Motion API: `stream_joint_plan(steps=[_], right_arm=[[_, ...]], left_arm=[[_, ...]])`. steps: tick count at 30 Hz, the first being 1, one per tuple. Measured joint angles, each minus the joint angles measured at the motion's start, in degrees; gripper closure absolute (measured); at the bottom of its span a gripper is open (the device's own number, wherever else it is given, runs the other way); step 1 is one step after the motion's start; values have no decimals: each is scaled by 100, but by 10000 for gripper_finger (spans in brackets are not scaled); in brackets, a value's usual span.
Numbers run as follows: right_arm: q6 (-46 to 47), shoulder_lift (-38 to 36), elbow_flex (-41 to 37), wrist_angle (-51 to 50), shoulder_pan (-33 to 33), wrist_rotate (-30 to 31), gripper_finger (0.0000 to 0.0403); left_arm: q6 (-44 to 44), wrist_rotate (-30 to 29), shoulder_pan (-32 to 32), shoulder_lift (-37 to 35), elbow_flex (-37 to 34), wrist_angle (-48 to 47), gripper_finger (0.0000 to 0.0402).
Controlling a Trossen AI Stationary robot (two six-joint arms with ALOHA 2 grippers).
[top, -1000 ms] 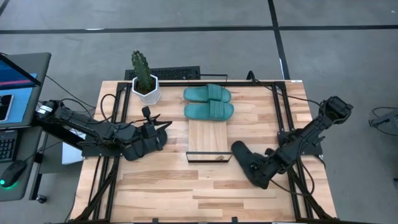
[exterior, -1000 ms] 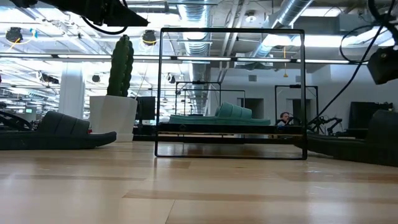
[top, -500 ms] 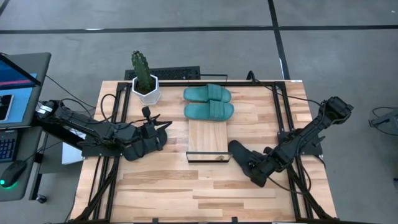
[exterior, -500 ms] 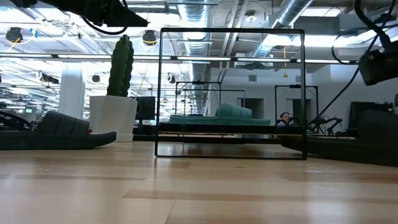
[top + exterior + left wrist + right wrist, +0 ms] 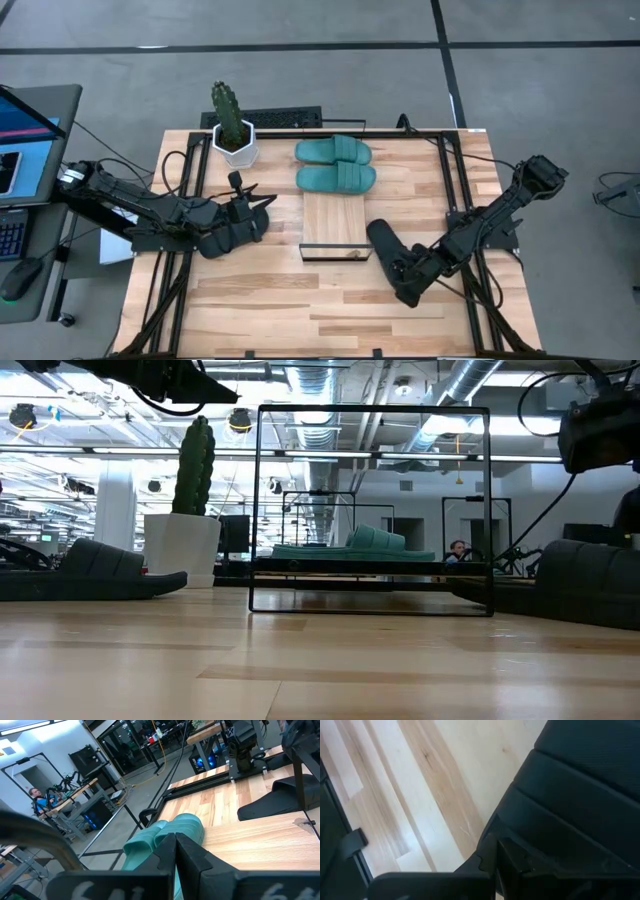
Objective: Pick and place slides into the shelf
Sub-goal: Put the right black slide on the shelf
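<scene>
Two teal slides (image 5: 336, 165) lie side by side on the far end of the shelf (image 5: 334, 222). One black slide (image 5: 383, 248) rests sole-down on the table just right of the shelf's near end. My right gripper (image 5: 408, 283) is shut at that slide's near part and slants down. The other black slide (image 5: 95, 570) lies flat on the table left of the shelf, under my left arm. My left gripper (image 5: 268, 203) is shut with nothing in it. It hangs level above the table, pointing at the shelf. My right gripper has its shut fingertips (image 5: 492, 851) against the edge of the black slide's ribbed strap (image 5: 520, 827), coming from above and from the table's right, slanting down. Whether any rubber sits between the fingers cannot be told. The slide's sole stays on the table (image 5: 585, 622).
A cactus in a white pot (image 5: 233, 135) stands at the table's far left, beside the shelf's far end. Black frame rails (image 5: 455, 190) run along both table sides. A keyboard (image 5: 285, 118) lies behind the shelf. Bare wood (image 5: 300, 310) lies along the near edge.
My right gripper has moved toward the table's left edge, closer to the shelf's near end, and has tipped a little. The black slide at its fingers has slid along the table the same way, sole still down. My left arm has kept still.
</scene>
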Motion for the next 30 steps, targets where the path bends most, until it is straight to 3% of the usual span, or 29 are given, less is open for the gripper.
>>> stream_joint_plan(steps=[17, 30], right_arm=[[341, 0, 2, -63, 86, 325, 403], [362, 0, 7, -842, 153, 467, 403]], left_arm=[[46, 0, 0, 0, -1, -7, 401], [-4, 0, -2, 0, 1, -7, 401]])
